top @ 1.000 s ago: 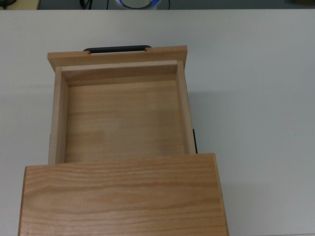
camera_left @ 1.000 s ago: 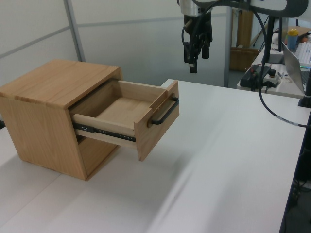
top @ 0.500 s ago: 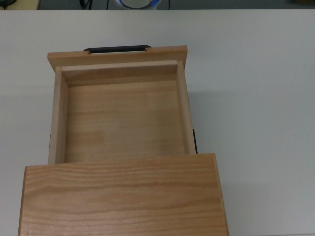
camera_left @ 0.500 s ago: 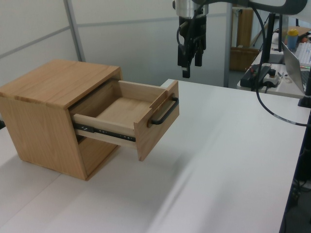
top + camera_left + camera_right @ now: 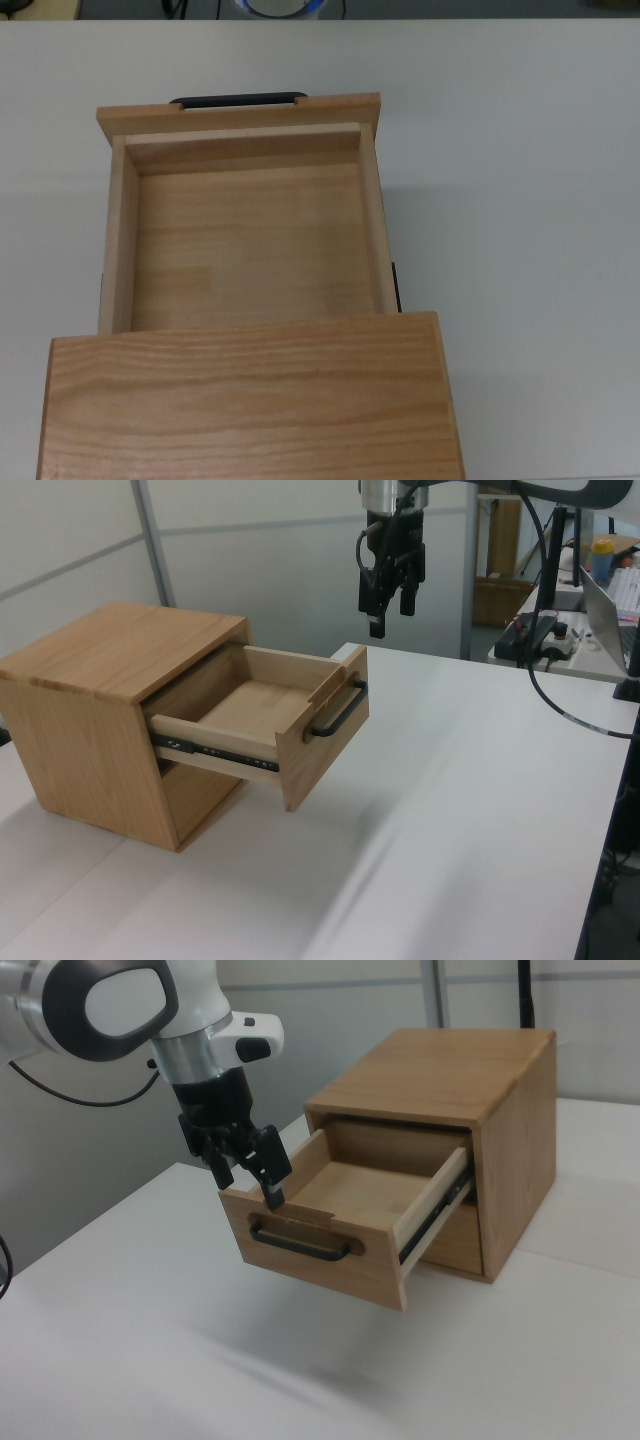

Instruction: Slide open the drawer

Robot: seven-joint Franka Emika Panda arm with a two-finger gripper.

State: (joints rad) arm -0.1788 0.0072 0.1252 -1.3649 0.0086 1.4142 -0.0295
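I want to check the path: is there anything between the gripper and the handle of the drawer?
Nothing. In the left view the gripper hangs above the drawer, with only open air down to its black handle.

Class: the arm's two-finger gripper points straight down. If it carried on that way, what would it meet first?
Probably the white table, just beyond the light wooden drawer's front panel; the black two-finger gripper hangs above, though depth is unclear.

You are seeing no hand in the top view, and the cabinet is running off its bottom edge. The drawer's handle is mostly hiding behind the front panel there. In the right view, the arm is getting cut off at the top-left corner.
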